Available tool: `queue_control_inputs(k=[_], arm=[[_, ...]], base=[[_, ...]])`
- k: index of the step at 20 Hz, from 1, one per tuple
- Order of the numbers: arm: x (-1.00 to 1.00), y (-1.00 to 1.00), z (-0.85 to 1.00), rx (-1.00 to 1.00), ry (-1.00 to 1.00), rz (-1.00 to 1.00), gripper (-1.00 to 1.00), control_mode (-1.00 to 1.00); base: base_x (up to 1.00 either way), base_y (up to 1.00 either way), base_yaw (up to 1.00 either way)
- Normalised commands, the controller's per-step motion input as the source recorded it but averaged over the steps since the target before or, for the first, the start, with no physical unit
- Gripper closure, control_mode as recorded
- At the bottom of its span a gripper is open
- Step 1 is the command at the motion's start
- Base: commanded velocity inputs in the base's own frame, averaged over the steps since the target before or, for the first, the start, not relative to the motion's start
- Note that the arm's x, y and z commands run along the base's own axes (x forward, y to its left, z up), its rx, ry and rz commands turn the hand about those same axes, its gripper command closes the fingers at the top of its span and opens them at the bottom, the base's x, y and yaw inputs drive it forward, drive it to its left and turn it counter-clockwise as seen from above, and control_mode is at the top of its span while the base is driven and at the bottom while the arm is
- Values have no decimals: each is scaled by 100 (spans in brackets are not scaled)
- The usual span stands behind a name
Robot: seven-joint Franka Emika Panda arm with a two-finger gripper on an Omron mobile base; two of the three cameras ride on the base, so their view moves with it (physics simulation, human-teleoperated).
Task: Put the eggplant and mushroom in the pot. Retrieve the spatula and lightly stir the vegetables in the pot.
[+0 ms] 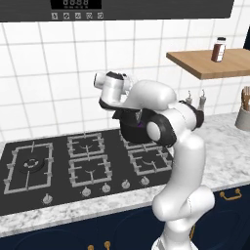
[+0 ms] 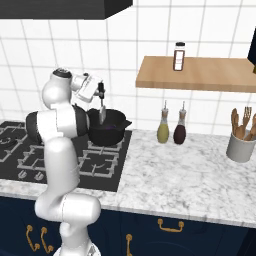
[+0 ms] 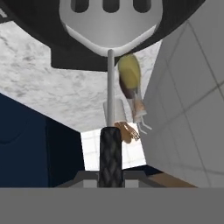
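My gripper (image 2: 100, 90) hangs above the pot (image 2: 107, 128), shut on the spatula's black handle (image 2: 101, 93). The spatula's thin shaft runs down from it into the pot. Along the hand, the handle (image 3: 110, 155) rises between the fingertips and the slotted silver head (image 3: 109, 24) lies inside the black pot (image 3: 70, 54). The pot (image 1: 131, 133) stands on the stove's back right burner, partly hidden behind my arm. A small patch of purple (image 1: 141, 126) shows at the pot; I cannot tell whether it is the eggplant. The mushroom is hidden.
The black stovetop (image 1: 83, 161) is set into a marble counter (image 2: 185, 170). Two bottles (image 2: 163, 131) (image 2: 180, 131) stand by the wall right of the pot. A grey cup of wooden utensils (image 2: 240, 142) is further right. A wooden shelf (image 2: 195, 72) holds a spice jar (image 2: 179, 56).
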Motion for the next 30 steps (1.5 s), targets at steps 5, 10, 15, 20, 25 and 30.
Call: queue_control_inputs(k=[5,10,15,20,25,30], arm=[[18,0,-30,0,-7,0,100,-100],[15,-1,-29,0,-10,0,100,-100],[21,0,-29,-1,0,0,100,-100],[1,0,-21,-7,9,0,100,-100],[0,0,-40,-9,16,1,100,-100],[0,-2,-2,-1,9,0,100,-100]], base=[[0,0,0],[0,0,0],[0,0,0],[0,0,0],[0,0,0],[0,0,0]])
